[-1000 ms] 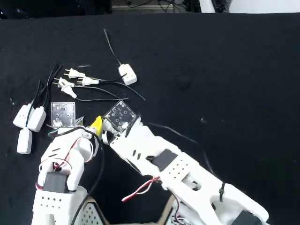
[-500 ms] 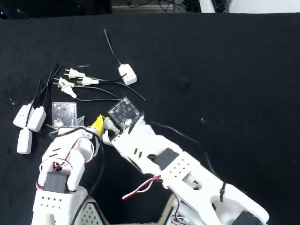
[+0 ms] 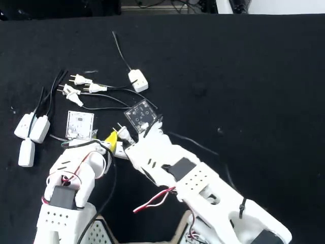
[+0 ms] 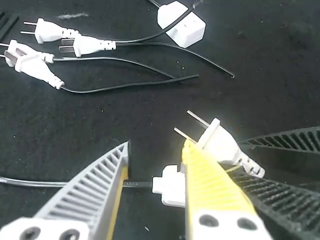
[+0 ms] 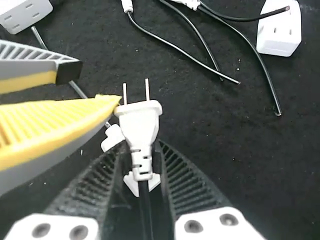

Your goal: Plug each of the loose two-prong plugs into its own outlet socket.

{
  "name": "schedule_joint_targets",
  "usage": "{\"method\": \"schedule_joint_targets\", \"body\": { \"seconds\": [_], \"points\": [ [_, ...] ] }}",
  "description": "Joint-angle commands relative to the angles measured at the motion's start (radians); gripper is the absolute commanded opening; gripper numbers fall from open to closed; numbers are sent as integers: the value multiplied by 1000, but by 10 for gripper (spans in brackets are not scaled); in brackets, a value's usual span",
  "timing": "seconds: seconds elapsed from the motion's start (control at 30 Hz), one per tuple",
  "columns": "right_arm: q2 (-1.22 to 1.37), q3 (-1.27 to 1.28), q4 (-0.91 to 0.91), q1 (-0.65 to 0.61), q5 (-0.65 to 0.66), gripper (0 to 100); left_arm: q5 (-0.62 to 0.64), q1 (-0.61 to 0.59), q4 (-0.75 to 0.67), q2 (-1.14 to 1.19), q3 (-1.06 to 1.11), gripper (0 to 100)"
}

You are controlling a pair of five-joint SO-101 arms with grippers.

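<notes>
Between the black ribbed fingers [image 5: 185,175] of the right gripper [image 5: 141,147], a white two-prong plug [image 5: 138,125] sits clamped by its body, its prongs pointing straight out past the fingertips. Touching the plug's shoulder on one side is the tip of the yellow finger [image 5: 55,125] of the left gripper [image 4: 155,146], whose fingers stand well apart and grip nothing. The cord end of a white outlet socket [image 4: 167,185] lies on the black table [image 3: 244,76] in the gap between them, close to the yellow finger, while the grey finger [image 4: 95,182] stands clear of it. Just ahead of both grippers, thin black cords [image 4: 130,85] cross the tabletop. Farther out beyond the fingertips, four loose plugs [image 4: 82,45] lie close together, their prongs pointing away from a white outlet socket [image 4: 181,20] that rests near them. Off to the outer side of the left gripper, seen from the high view, three more white sockets [image 3: 39,128] lie grouped together, well apart from the held plug.
</notes>
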Motion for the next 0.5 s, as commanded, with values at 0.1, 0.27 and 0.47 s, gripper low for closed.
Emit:
{"method": "schedule_joint_targets", "body": {
  "seconds": [0.1,0.27,0.47],
  "points": [
    [-45,-67,8,15,29,11,-6,8,-11,-2,-13,181],
    [-44,-62,11,2,66,11,5,-61,-9,3,-84,181],
    [-44,-53,9,-64,110,11,34,-74,-11,3,-94,181]
  ]
}}
